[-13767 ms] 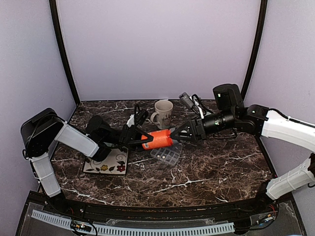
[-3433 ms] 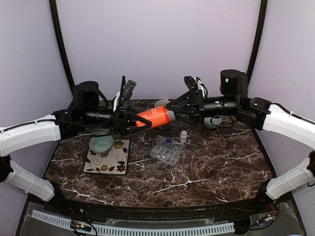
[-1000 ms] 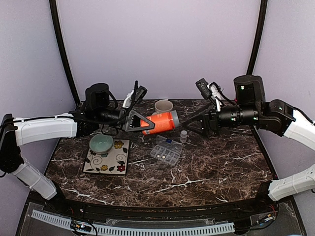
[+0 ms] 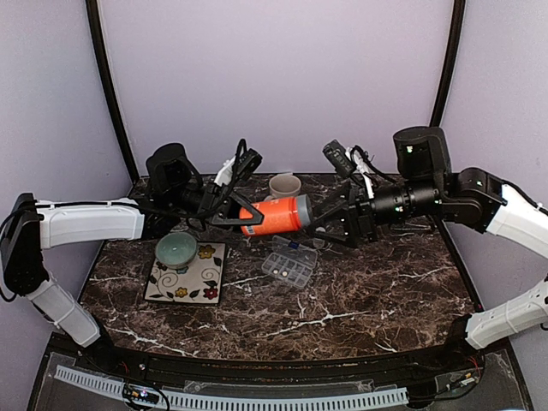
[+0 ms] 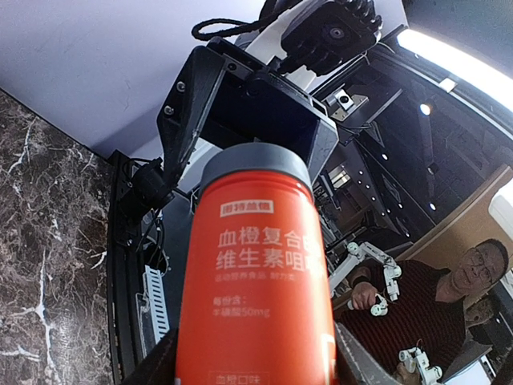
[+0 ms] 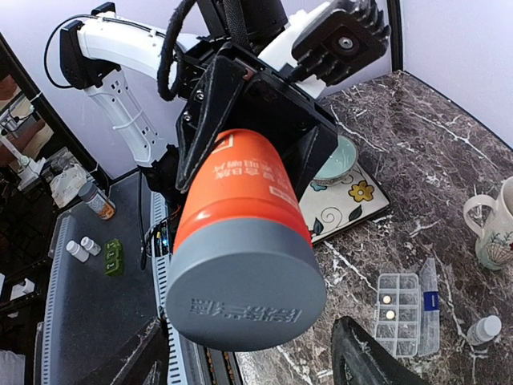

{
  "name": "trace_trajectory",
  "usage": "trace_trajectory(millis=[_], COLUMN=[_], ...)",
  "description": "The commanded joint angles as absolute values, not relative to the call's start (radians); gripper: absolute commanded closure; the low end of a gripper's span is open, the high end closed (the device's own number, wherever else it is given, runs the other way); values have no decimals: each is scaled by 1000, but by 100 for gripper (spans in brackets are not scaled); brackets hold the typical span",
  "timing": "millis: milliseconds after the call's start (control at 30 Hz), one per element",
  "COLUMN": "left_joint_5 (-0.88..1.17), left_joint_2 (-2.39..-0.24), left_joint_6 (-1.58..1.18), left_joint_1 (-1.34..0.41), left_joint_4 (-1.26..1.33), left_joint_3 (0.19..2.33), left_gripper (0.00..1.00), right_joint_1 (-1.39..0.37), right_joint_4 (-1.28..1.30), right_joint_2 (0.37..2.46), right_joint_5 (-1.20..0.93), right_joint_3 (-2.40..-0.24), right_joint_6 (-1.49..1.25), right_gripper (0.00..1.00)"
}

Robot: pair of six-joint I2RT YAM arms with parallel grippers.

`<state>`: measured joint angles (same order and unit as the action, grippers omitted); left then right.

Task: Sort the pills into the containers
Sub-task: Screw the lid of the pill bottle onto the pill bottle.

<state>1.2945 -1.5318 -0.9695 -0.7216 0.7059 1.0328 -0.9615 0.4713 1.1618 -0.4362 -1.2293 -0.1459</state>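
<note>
My left gripper is shut on the body of an orange bottle with a grey cap and holds it sideways in the air above the table. My right gripper is open, with one finger on each side of the cap and apart from it; it also shows in the right wrist view. The clear organiser box lies open on the marble below, also in the right wrist view. Two tiny white pills lie in its compartments.
A pale green bowl sits on a floral tile at the left. A cream mug stands at the back. A small white bottle stands beside the organiser.
My right gripper has moved up and now straddles the bottle's cap. My left gripper has lifted the bottle.
</note>
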Motion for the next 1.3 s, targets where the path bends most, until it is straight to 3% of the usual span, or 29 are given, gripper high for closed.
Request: trace_trajectory(millis=[0, 400, 867, 1267], left_joint_5=[1320, 1329, 1327, 1220], left_joint_2=[-1529, -1539, -1537, -1485], left_joint_6=[-978, -984, -975, -597], left_joint_1=[-716, -716, -716, -738], left_joint_4=[759, 762, 751, 305], left_joint_3=[1036, 1044, 1044, 1149], left_gripper=[100, 100, 100, 100], right_joint_1=[-971, -977, -989, -997], right_joint_4=[439, 443, 452, 513], right_joint_2=[1175, 1219, 1253, 1321], right_joint_5=[-464, -488, -501, -475], right_joint_3=[-1278, -1316, -1349, -1423], right_joint_6=[-127, -114, -121, -164], right_gripper=[31, 36, 74, 82])
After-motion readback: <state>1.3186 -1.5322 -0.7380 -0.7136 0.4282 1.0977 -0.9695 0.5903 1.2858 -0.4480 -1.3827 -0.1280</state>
